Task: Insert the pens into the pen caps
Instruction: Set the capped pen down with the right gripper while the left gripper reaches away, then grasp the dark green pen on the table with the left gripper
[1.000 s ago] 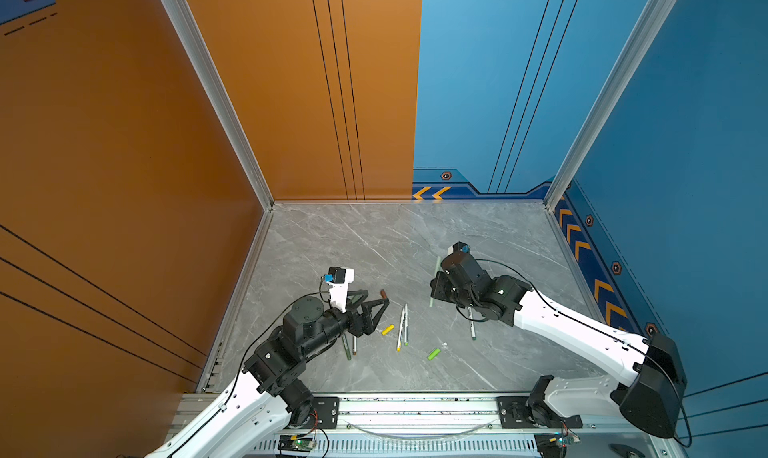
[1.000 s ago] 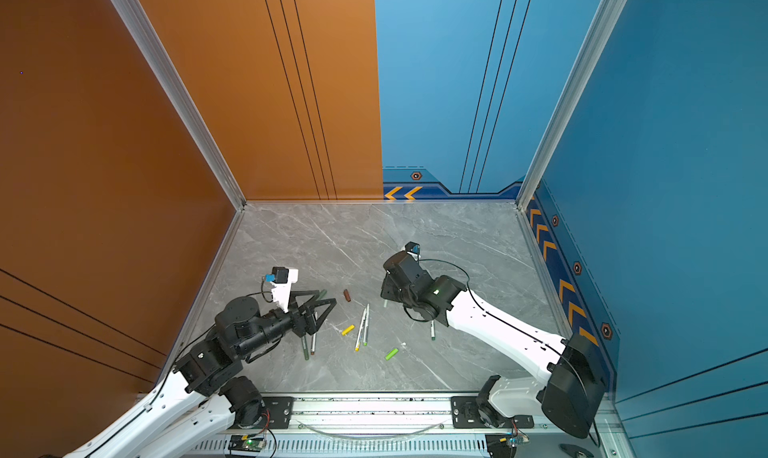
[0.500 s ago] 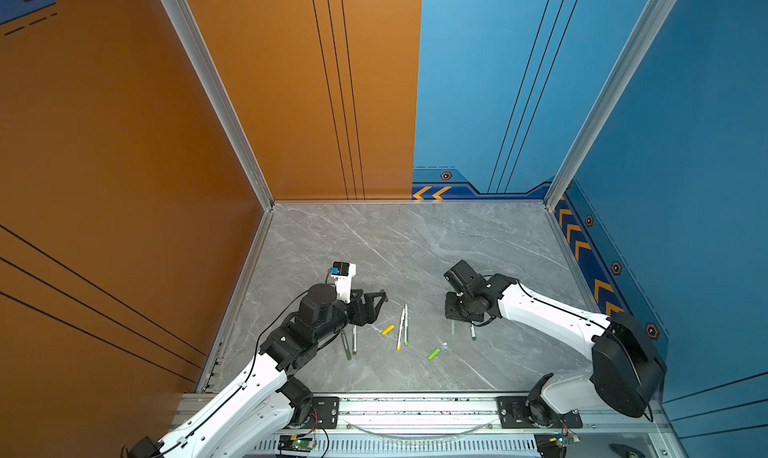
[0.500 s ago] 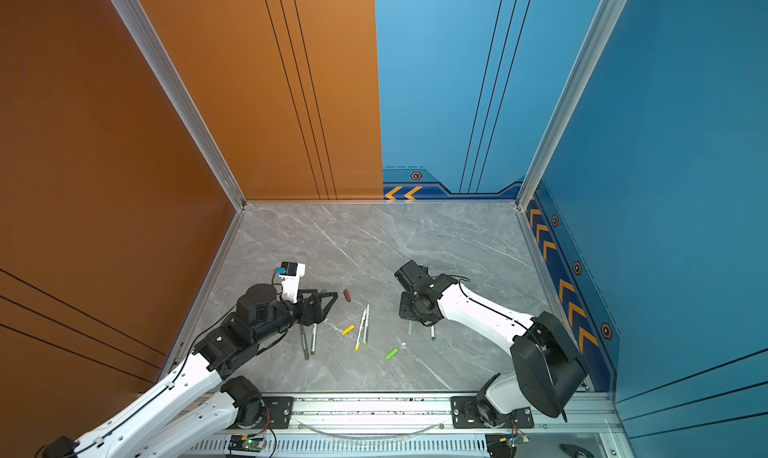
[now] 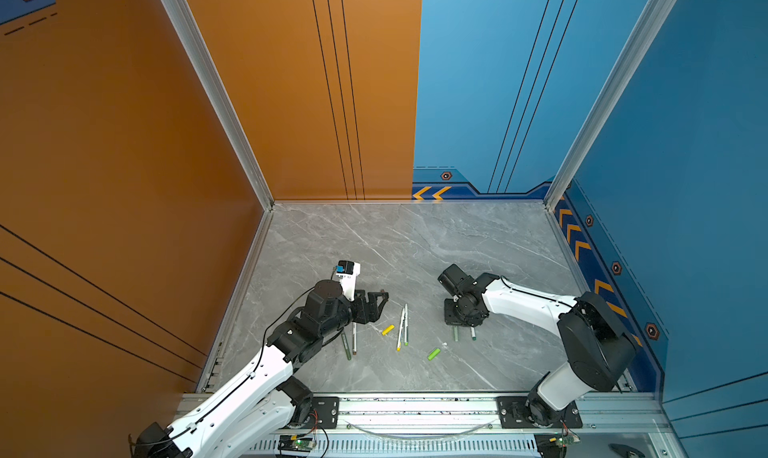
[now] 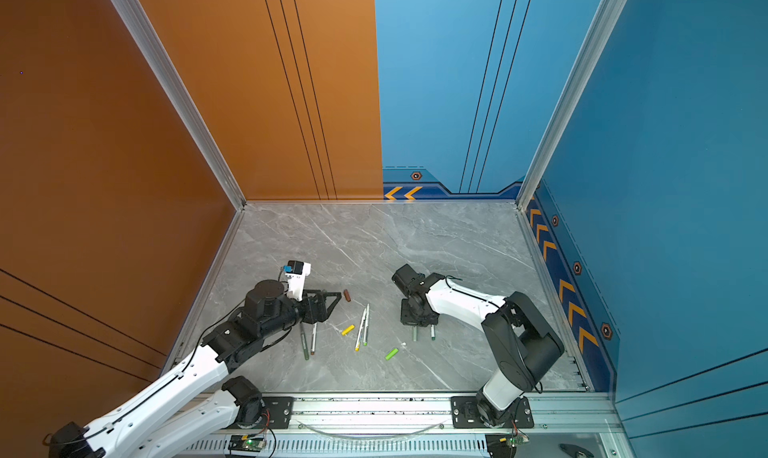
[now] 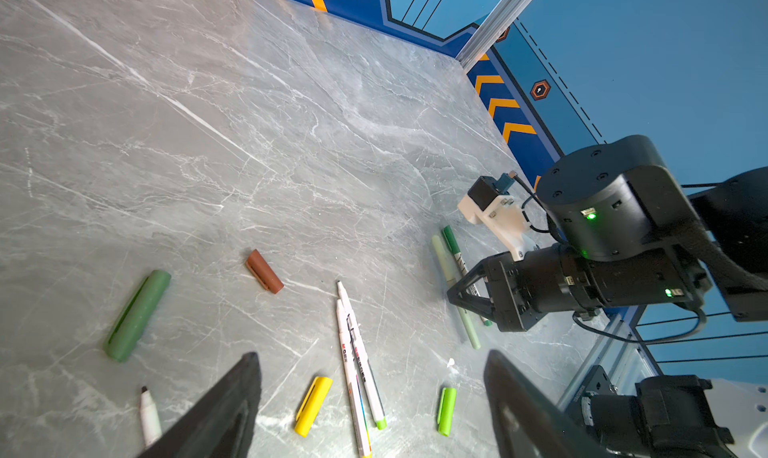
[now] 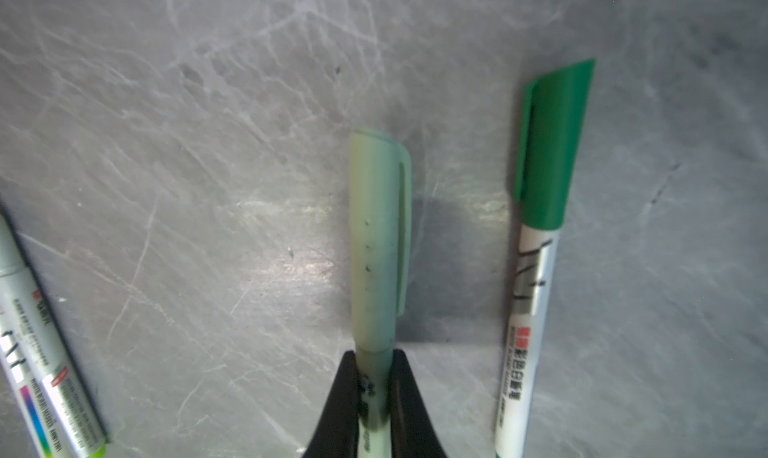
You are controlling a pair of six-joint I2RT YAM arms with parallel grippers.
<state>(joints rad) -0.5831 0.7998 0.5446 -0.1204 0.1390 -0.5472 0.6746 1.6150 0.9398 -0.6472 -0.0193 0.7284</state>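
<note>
Closest to the front rail (image 5: 415, 406), lime cap (image 5: 434, 354) lies alone on the grey table (image 5: 415, 248). Left of it, olive pen (image 5: 346, 347) and brown-tipped pen (image 5: 354, 340) lie side by side, nearly parallel. Their far ends are hidden under the left gripper (image 5: 380, 306) in both top views.

Right side, about the same depth: sage pen (image 5: 456, 334) and green-capped pen (image 5: 473, 333) lie parallel, a gap between them, both capped. Right gripper (image 8: 374, 355) points down at the table, pinched narrow on the sage pen's barrel just behind its pale cap (image 8: 378, 210). Pen is flat on the table or barely off it, can't tell which.

Middle: yellow cap (image 5: 387, 330) lies loose, just beside yellow-ended white pen (image 5: 400, 331) and lime-ended white pen (image 5: 406, 325). Those two touch lengthwise, uncapped, bare tips pointing away from the rail.

Further back, the left gripper hovers well above the table, jaws spread wide, nothing between them. Brown cap (image 6: 346, 295) lies just past its far fingertip, not gripped.

Green cap (image 7: 137, 314) shows only in the left wrist view, lying flat, well apart from the brown cap. It can't be found in the top views.
</note>
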